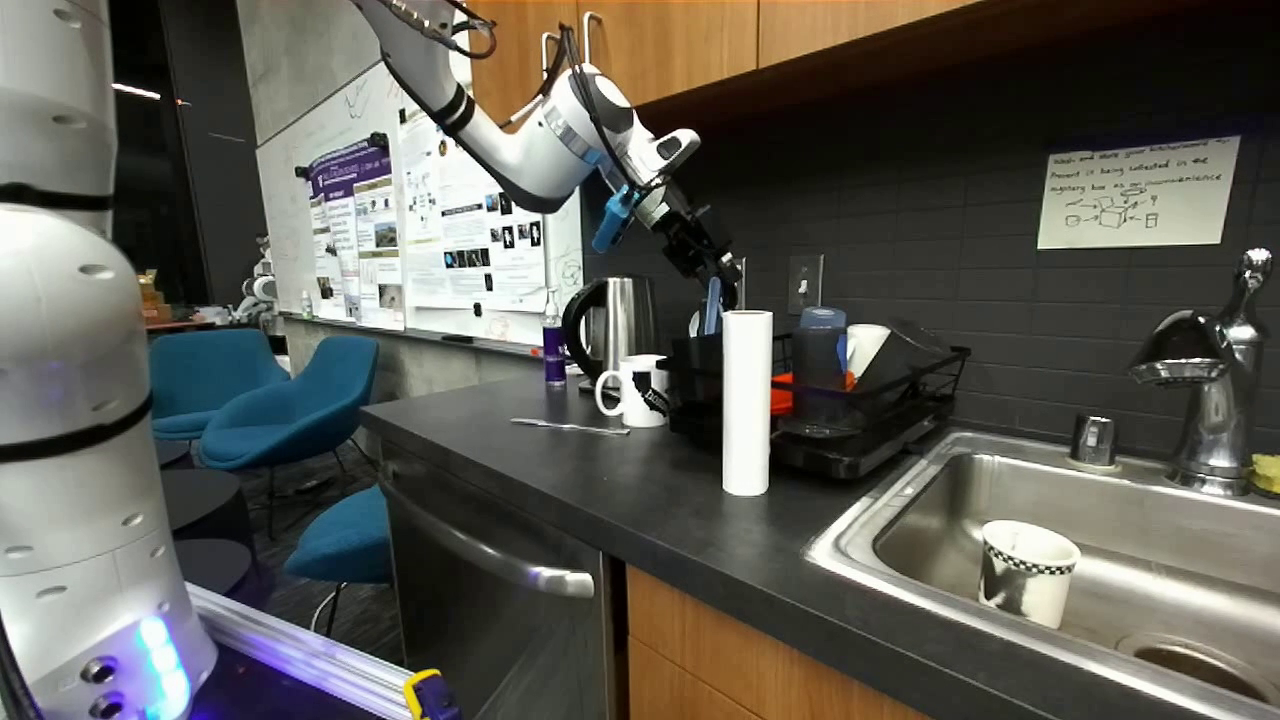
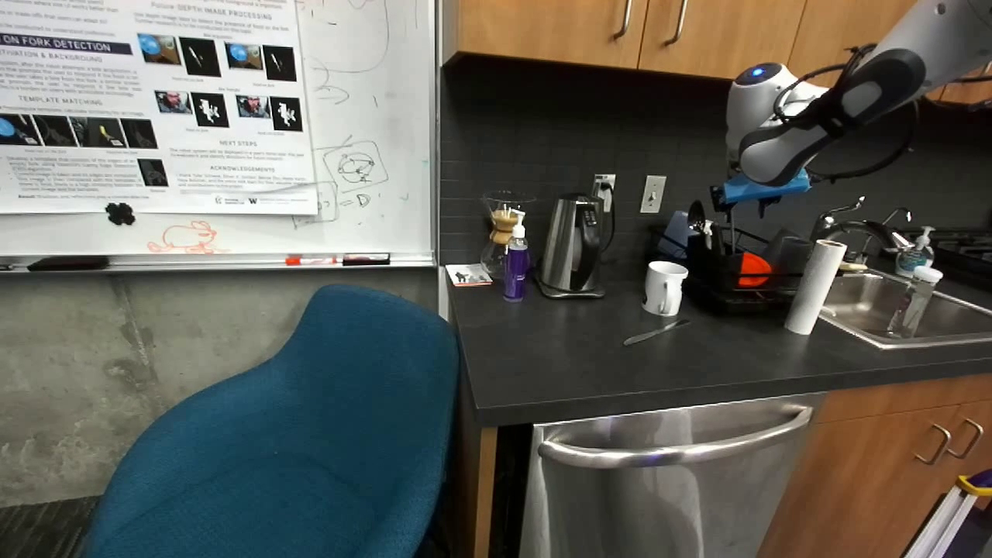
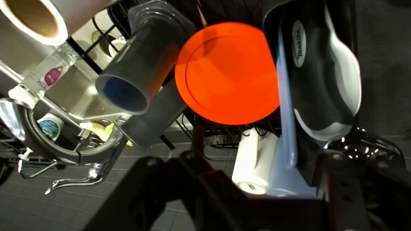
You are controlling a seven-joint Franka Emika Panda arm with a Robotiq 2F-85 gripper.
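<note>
My gripper (image 3: 265,144) is open and empty, its dark fingers spread apart in the wrist view. It hangs above the back of the black dish rack (image 1: 905,395), and shows dark in an exterior view (image 1: 715,272). Between the fingers in the wrist view are an upside-down white mug (image 3: 247,163) and a pale blue flat-sided thing (image 3: 285,179). A long blue handle (image 3: 287,112) stands up near the right finger; whether they touch is unclear. An orange round lid or bowl (image 3: 228,73), a grey cup (image 3: 141,64) and a dark thing labelled Makita (image 3: 308,83) sit nearby.
A white paper roll (image 1: 748,400) stands before the rack. A white mug (image 2: 664,288), a knife (image 2: 655,333), a kettle (image 2: 573,248) and a purple bottle (image 2: 516,263) are on the counter (image 2: 573,356). The sink (image 1: 960,480) holds a cup (image 1: 1028,575). Cupboards (image 1: 680,40) hang above.
</note>
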